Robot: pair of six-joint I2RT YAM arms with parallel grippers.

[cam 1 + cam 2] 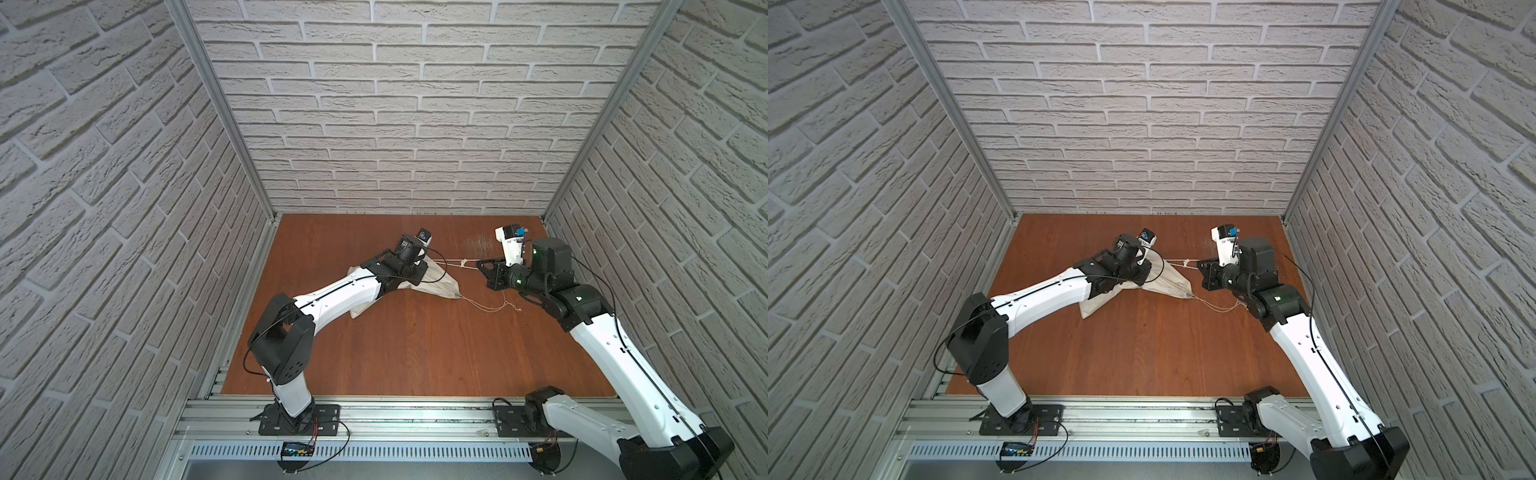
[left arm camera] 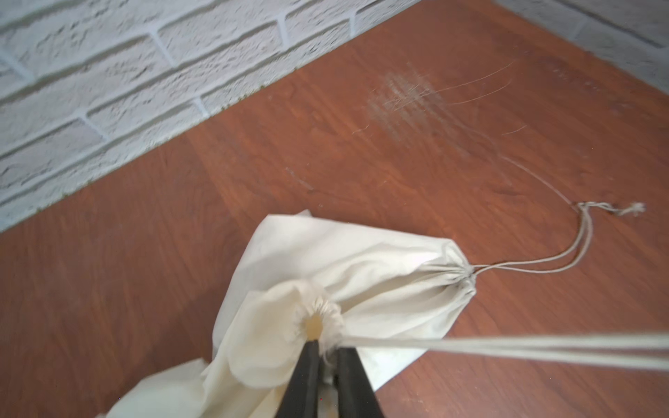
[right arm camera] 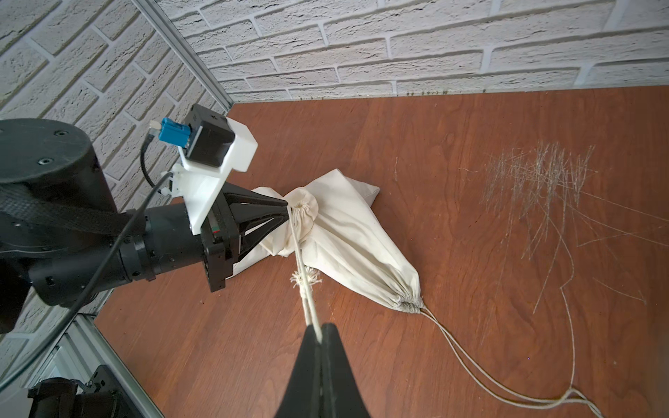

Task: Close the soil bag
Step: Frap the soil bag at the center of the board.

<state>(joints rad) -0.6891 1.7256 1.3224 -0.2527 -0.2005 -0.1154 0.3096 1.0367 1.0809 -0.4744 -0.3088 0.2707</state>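
wooden tabletop (scratched), soil bag atop

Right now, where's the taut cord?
In a top view the cord runs taut above the back half of the table, from the bag mouth at the left tool to the right tool, which is shut on it.

light: bright, even | shadows: soft | top views: bent at edges | left wrist view: blurred

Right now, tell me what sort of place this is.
Probably a robot test cell, not a real room: white brick-patterned wall panels held in silver aluminium frame posts, a reddish-brown wood-look tabletop, and black-and-white robot arms, left and right, bolted to a slotted metal base rail.
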